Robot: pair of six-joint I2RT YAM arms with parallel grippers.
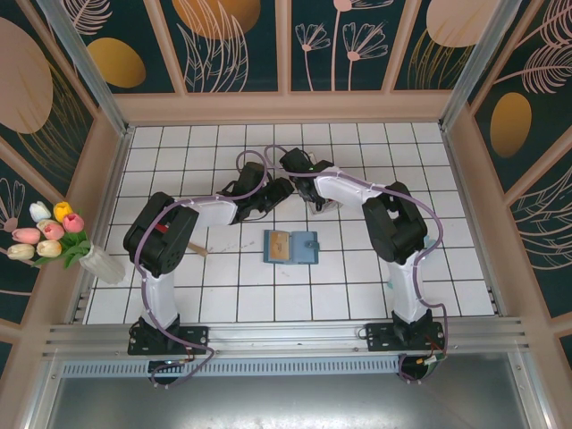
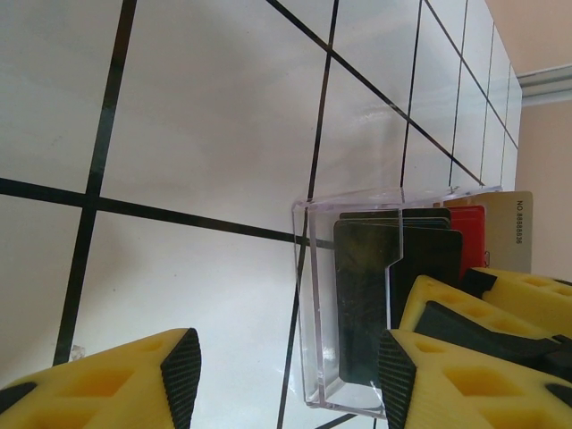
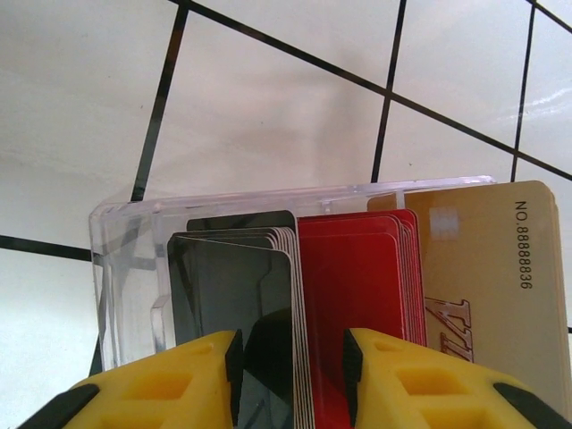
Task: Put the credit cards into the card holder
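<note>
Tiled table point(image 1: 223, 295): white squares, dark grout lines. The left arm point(image 1: 165, 237) and right arm point(image 1: 393, 223) are bent inward, with their wrists close together beyond the table's middle. A vase of tulips point(image 1: 100, 264) is set at the table's left edge, well apart from both grippers.

Card holder point(image 1: 290, 246): laid open and flat, tan on the left leaf and teal on the right. It is found on the base side of both grippers, near them and roughly between them. It is touched by neither.

Clear rack point(image 3: 134, 259): stood upright directly ahead of the right gripper point(image 3: 290, 375), with the credit cards filed in it side by side.

Left gripper point(image 2: 290, 380): held at one end of the clear rack. The jaws are spread wide and nothing is clamped. The rack's end wall is seen just at the right-hand fingertip point(image 2: 393, 375); contact there cannot be judged.

Right gripper: the jaws are set narrow over the card faces. In the gap are seen the edge of the black cards point(image 3: 232, 286) and the edge of the red cards point(image 3: 357, 277). Whether a card is pinched cannot be told. The tan card point(image 3: 483, 277), printed with a number, is stood to the right of the right-hand finger, outside the jaws.
</note>
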